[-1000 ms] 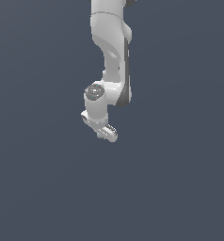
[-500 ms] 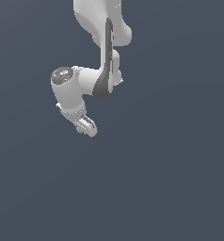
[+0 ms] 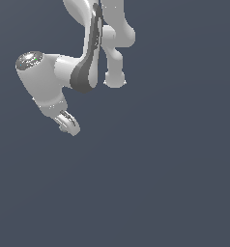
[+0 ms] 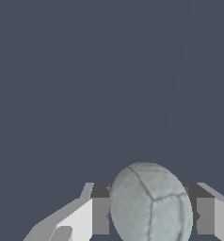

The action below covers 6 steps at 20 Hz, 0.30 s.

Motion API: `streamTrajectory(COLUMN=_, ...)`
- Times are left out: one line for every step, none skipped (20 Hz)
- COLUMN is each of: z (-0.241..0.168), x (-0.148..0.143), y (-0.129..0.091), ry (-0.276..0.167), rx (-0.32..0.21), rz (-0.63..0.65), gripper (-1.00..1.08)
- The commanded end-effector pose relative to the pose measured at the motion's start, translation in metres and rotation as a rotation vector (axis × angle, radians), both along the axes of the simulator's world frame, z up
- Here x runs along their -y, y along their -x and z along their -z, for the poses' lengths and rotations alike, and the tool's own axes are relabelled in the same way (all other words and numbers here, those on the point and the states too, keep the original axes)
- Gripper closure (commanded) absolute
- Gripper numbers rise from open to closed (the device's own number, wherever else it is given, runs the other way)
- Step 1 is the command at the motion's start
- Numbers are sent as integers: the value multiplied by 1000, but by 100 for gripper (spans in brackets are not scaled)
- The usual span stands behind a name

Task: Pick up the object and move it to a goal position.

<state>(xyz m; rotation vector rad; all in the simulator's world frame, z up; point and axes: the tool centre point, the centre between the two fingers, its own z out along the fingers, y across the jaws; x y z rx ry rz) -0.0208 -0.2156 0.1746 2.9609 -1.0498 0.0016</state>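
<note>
1 robot arm [image 3: 83,72], 1 pincer [image 3: 68,124] w/ 2 fingers [image 4: 100,215], 1 pale grey ball [image 4: 151,203] w/ seam lines, 1 plain dark grey backdrop [image 3: 175,169], no. of other items: 0 seen

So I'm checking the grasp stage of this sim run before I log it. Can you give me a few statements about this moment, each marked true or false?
1. The ball sits between the fingers of the pincer in the wrist view. True.
2. The ball is bright red. False: it is pale grey with faint dark seam lines.
3. In the exterior view, the pincer is towards that view's left. True.
4. The ball lies alone, far from the pincer. False: it is right between the fingers, filling the gap.
5. A table with other items shows in the exterior view. False: only the arm against a plain dark grey backdrop shows.
</note>
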Motion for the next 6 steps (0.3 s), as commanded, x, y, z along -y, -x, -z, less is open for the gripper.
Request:
streamTrajectory(z=-7, x=8, y=-2, ry=0, rx=-1, rz=-2, gripper=108)
streamTrajectory(z=-8, x=10, y=-3, ry=0, rx=-1, rz=-2, gripper=108)
streamTrajectory(z=-9, x=11, y=-3, ry=0, rx=-1, rz=-2, gripper=108)
streamTrajectory(z=-10, x=12, y=-4, ry=0, rx=-1, rz=-2, gripper=108)
streamTrajectory(z=-11, x=13, y=-4, ry=0, rx=-1, rz=-2, gripper=108)
streamTrajectory(z=-11, x=13, y=-4, ry=0, rx=-1, rz=-2, gripper=108)
